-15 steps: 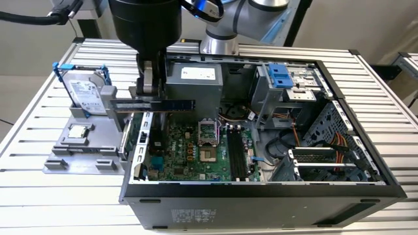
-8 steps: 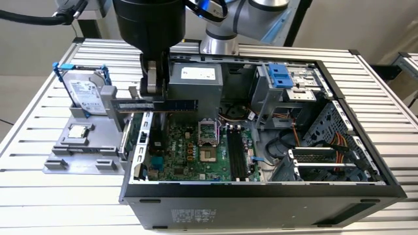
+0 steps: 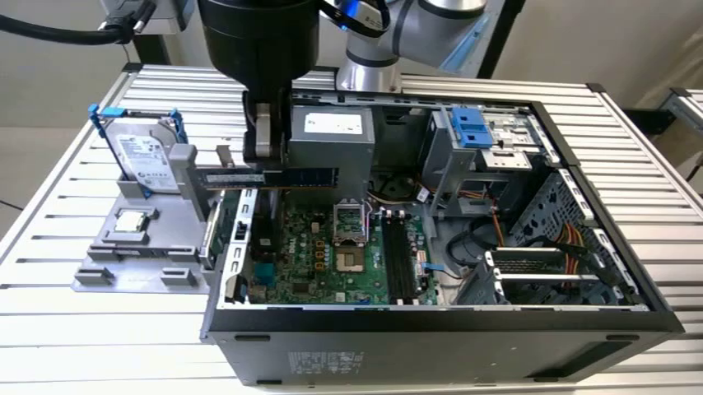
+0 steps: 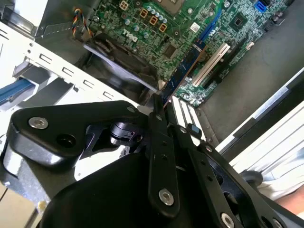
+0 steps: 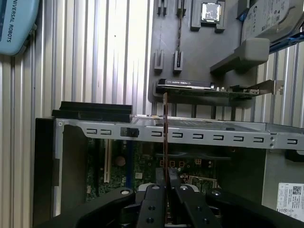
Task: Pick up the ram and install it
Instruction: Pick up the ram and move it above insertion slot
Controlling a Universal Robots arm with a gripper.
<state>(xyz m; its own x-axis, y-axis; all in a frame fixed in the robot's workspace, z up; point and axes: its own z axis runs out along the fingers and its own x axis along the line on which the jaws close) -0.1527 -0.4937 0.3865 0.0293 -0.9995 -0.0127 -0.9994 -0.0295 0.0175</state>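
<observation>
**Ram held in the hand above the open case**

In the exterior view your hand (image 3: 259, 160) is closed on the ram (image 3: 302, 176), pinching the stick near its middle. The ram lies level with its long edge down. It hangs in the air over the wall of the computer case (image 3: 439, 317) on the exterior view's left, and it touches nothing but the fingers. One end reaches out over the grey holder (image 3: 143, 271) on the table (image 3: 66, 329). The other end points across the case interior, in front of the grey power supply box (image 3: 329, 140).

In the first wrist view you see the ram (image 5: 165, 128) edge-on as a thin line rising from between the fingertips of the hand (image 5: 165, 173), crossing the perforated case rim. In the second wrist view the ram (image 4: 183, 71) runs out from the hand (image 4: 159, 108) above the green motherboard (image 4: 156, 28).

The long black memory slots (image 3: 398, 259) on the motherboard sit well apart from the ram, lower down and toward the exterior view's right.

On the grey holder, a small silver processor (image 3: 131, 220) lies flat and a hard drive (image 3: 143, 152) stands upright in a blue frame. A graphics card (image 5: 190, 84) rests on its edge in the holder, just beside the case.
</observation>
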